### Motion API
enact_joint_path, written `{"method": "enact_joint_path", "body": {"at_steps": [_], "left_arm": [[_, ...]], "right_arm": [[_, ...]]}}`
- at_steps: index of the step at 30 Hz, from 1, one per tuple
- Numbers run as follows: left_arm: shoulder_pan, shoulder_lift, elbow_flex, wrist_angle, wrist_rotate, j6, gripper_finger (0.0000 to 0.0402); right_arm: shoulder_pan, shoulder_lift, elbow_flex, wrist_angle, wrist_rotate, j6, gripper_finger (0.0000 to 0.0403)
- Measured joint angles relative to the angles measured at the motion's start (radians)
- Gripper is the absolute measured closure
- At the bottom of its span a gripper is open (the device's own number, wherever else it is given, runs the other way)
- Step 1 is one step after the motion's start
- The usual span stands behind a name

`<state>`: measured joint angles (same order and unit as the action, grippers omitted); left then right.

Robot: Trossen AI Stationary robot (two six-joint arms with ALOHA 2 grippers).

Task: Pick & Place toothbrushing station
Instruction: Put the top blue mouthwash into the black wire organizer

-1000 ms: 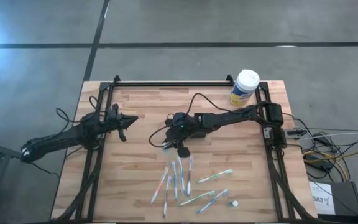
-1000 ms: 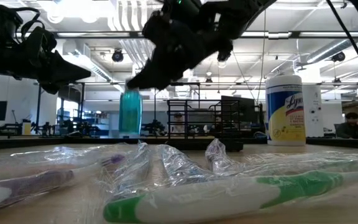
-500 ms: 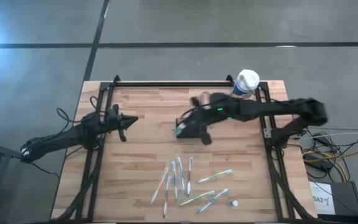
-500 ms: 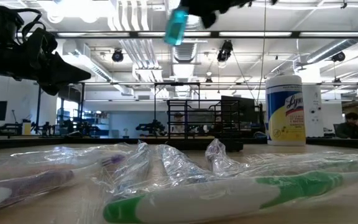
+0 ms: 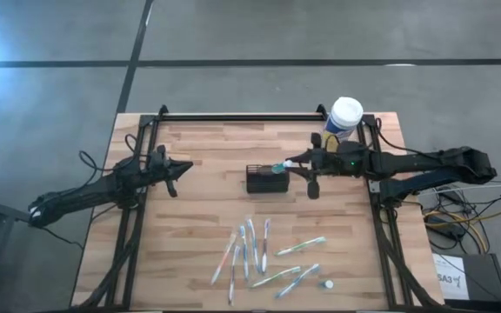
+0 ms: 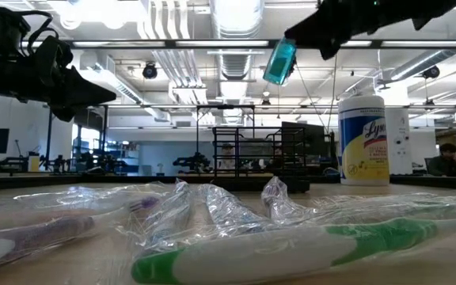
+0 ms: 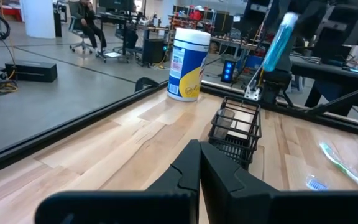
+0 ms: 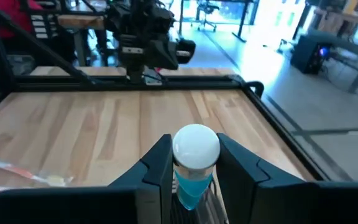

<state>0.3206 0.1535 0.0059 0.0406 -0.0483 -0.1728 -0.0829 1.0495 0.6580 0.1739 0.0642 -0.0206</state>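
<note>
Transport step, by the look of it: your right claw point(image 5: 296, 162) is clamped on a small teal bottle with a white cap point(image 6: 279, 60), carried in the air just at 3 o'clock of the toothbrushing station point(image 5: 267, 179) — the black slotted holder standing near the middle of the bench point(image 5: 198, 226). Next you would likely need to centre the bottle over the holder's open top and lower it. Right arm reaches in from 3 o'clock, stretched high and long. Left claw point(image 5: 181, 169) waits at 9 o'clock, fingers together.
</note>
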Motion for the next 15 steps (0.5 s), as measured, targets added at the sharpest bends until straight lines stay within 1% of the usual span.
{"method": "enact_joint_path", "body": {"at_steps": [3,6,15], "left_arm": [[0.000,0.000,0.000,-0.001,0.000,-0.004,0.0394],[0.000,0.000,0.000,-0.005,-0.001,-0.004,0.0394],[0.000,0.004,0.000,-0.013,-0.003,-0.004,0.0394]], "right_arm": [[0.000,0.035,0.008,-0.001,0.002,0.015,0.0317],[0.001,0.096,0.047,-0.006,0.000,0.019,0.0317],[0.001,0.314,0.189,-0.072,-0.001,0.006,0.0317]]}}
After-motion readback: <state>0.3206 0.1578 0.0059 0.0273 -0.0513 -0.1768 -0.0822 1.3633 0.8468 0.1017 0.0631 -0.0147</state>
